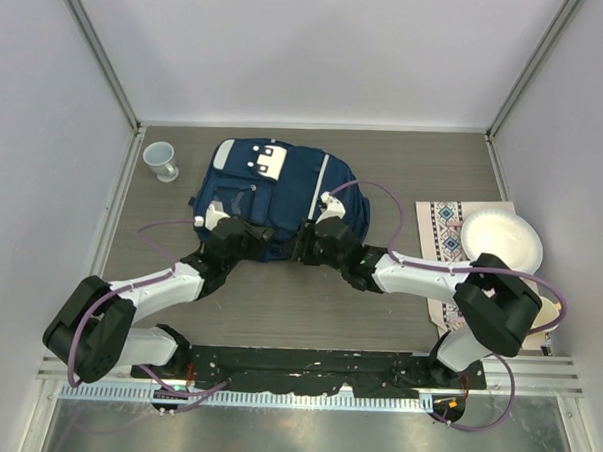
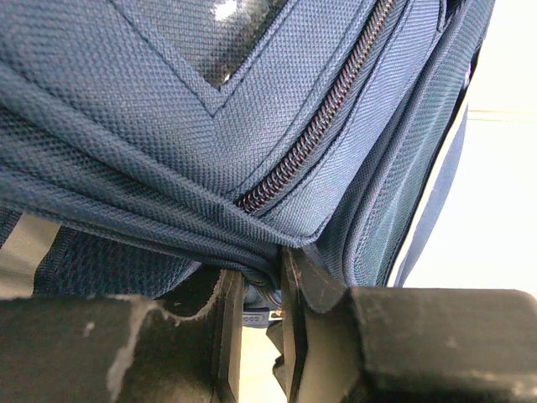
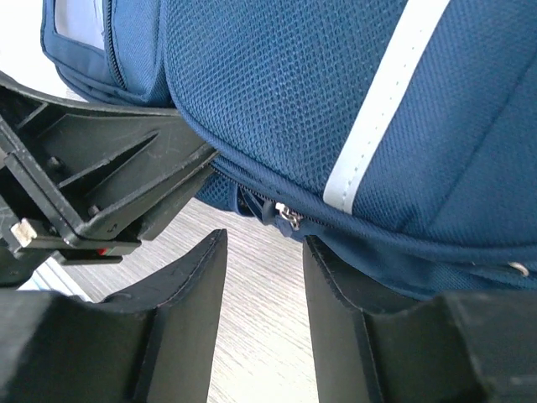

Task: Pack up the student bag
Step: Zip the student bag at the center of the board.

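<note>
1. The student bag (image 1: pixel 273 200) lies mid-way across the table (image 1: pixel 308 306), long axis roughly 9-to-3, at 12 o'clock from both arms.
2. Left fingers (image 2: pixel 315 294) are clenched on a fold of its near edge.
3. Right fingers (image 3: pixel 189 285) are released, and the zip pull (image 3: pixel 287 217) is just ahead at 12, nearest them.

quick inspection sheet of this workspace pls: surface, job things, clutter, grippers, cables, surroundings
surface: grey wood-grain table, arms bolted at its near edge
job's things: student bag lying flat mid-table, visible zips closed
clutter: white cup far left; patterned cloth at right with a white bowl on it
grippers: left gripper pinched on a fold of bag fabric at the near edge; right gripper open, zip pull just beyond its gap
cables: purple cables loop off both arms, one arcing over the bag's right side
surroundings: white walls on three sides
</note>
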Controlling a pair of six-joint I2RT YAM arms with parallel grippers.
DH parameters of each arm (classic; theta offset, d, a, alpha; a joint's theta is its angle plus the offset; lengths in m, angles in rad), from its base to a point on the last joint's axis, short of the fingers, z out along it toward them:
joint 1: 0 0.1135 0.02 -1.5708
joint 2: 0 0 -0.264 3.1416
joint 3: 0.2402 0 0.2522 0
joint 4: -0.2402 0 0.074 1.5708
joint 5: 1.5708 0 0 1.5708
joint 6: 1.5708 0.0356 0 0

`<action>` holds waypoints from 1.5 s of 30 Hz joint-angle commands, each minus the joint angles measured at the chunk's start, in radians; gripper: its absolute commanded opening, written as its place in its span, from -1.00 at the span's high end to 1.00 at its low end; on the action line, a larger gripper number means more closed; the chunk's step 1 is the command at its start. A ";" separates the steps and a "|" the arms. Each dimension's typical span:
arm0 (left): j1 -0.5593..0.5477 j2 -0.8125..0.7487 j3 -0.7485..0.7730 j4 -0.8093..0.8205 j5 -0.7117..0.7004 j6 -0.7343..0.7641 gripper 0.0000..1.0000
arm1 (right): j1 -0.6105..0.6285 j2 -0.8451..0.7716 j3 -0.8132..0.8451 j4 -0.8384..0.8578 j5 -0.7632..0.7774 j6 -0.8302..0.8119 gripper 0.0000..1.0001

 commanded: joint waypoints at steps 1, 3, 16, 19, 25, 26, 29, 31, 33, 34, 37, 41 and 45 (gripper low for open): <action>-0.001 -0.025 0.029 0.023 0.016 0.022 0.74 | 0.007 0.031 0.051 0.042 0.043 0.004 0.08; -0.001 -0.026 0.025 0.033 0.016 0.019 0.74 | 0.005 0.028 0.047 0.039 0.056 0.004 0.10; -0.001 0.003 0.051 0.041 0.094 0.065 1.00 | 0.007 0.071 0.010 0.147 0.092 -0.053 0.19; -0.001 0.018 0.054 0.059 0.114 0.065 1.00 | 0.023 0.071 -0.041 0.236 0.151 -0.050 0.19; -0.001 0.038 0.052 0.098 0.149 0.043 1.00 | 0.060 0.112 -0.084 0.350 0.221 -0.059 0.24; -0.001 0.040 0.052 0.104 0.154 0.040 1.00 | 0.060 0.117 -0.085 0.359 0.234 -0.063 0.25; -0.001 0.040 0.049 0.110 0.163 0.032 1.00 | 0.062 0.129 -0.088 0.390 0.288 -0.079 0.35; -0.001 0.038 0.041 0.112 0.161 0.031 1.00 | 0.062 0.131 -0.084 0.391 0.308 -0.089 0.47; -0.001 0.031 0.035 0.109 0.161 0.031 1.00 | 0.062 0.126 -0.078 0.384 0.329 -0.105 0.55; -0.001 0.029 0.034 0.107 0.157 0.031 1.00 | 0.062 0.118 -0.081 0.382 0.339 -0.108 0.65; -0.001 0.014 0.025 0.098 0.148 0.038 1.00 | 0.062 0.094 -0.090 0.356 0.385 -0.125 0.87; -0.001 -0.014 0.025 0.038 0.125 0.072 1.00 | 0.062 0.048 -0.105 0.307 0.394 -0.180 0.99; 0.000 -0.063 0.032 -0.028 0.092 0.124 1.00 | 0.063 -0.010 -0.118 0.223 0.403 -0.229 0.99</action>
